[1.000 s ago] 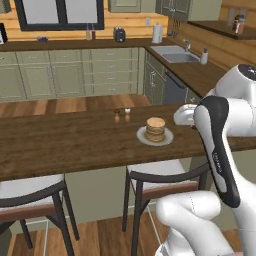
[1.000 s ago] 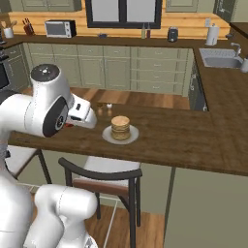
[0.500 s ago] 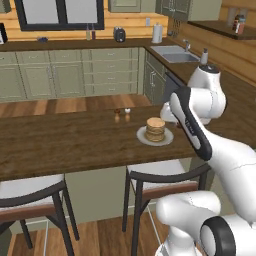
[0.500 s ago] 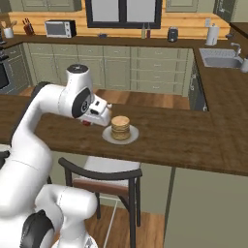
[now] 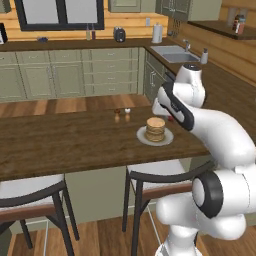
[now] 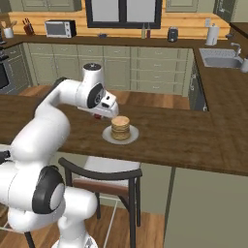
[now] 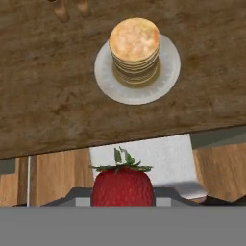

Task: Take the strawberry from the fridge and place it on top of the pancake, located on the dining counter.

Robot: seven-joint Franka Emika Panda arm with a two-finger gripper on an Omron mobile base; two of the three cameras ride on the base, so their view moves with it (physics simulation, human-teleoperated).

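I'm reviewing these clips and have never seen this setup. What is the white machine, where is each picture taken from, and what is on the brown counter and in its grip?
The white machine is a robot arm on a drivable base, in a computer-rendered kitchen. Two pictures come from cameras on that base, behind the arm to its left and right; both show the same scene. The third looks out from the hand itself, downward.

On the dining counter sits a white plate with the pancake stack, and beside it two small shakers. Stools stand below the counter's near edge.

The gripper hangs above the counter next to the plate. Its jaws are shut on the strawberry, the red berry with green leaves at the bottom of the hand picture. The berry is not yet over the stack.
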